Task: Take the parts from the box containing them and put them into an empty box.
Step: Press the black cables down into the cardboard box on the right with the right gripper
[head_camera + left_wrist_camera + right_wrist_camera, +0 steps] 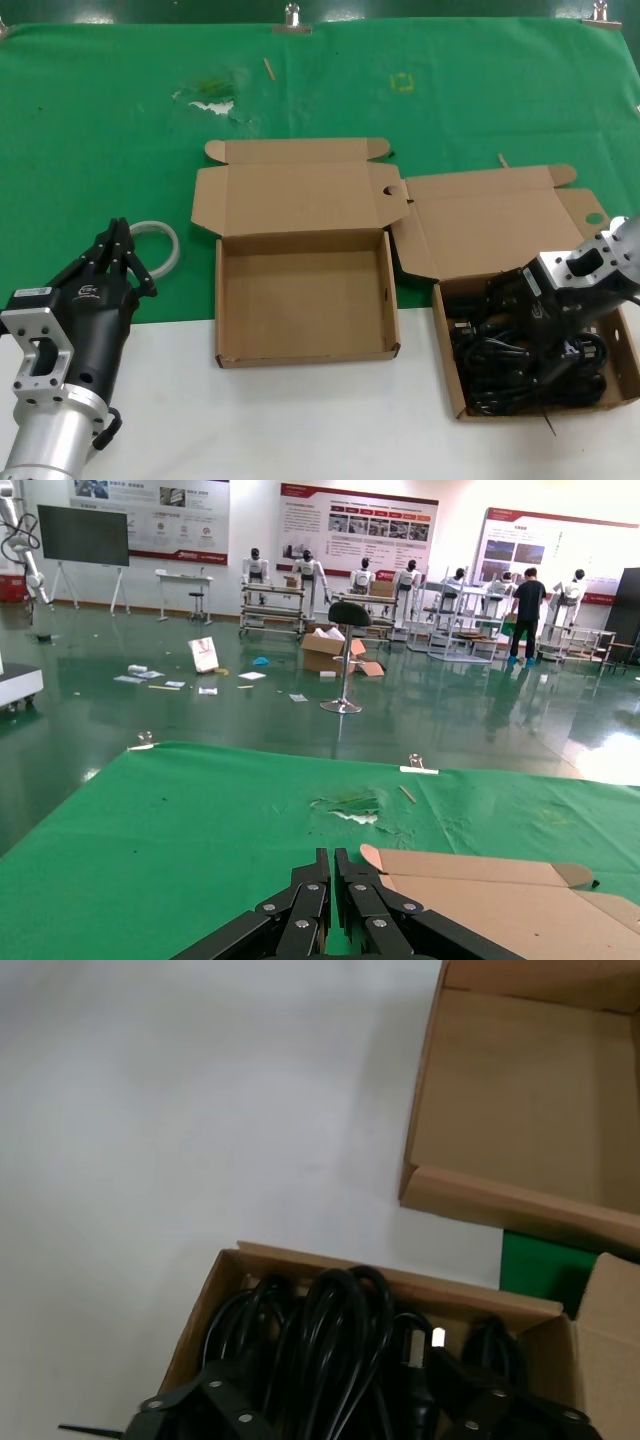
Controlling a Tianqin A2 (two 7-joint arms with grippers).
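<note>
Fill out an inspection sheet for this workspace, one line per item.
Surface: green cloth at the back, bare white table in front.
Job's things: black power cables coiled in the right cardboard box; middle box open and empty.
Clutter: pale hose loop by the left arm; torn patch in the cloth.
End effectors: left end effector shut, parked over the cloth; right end effector open, down among the cables.
Cables: nothing seen beyond the job's own.
Surroundings: hall with display boards, shelving, a stool, humanoid robots, one person.
</note>
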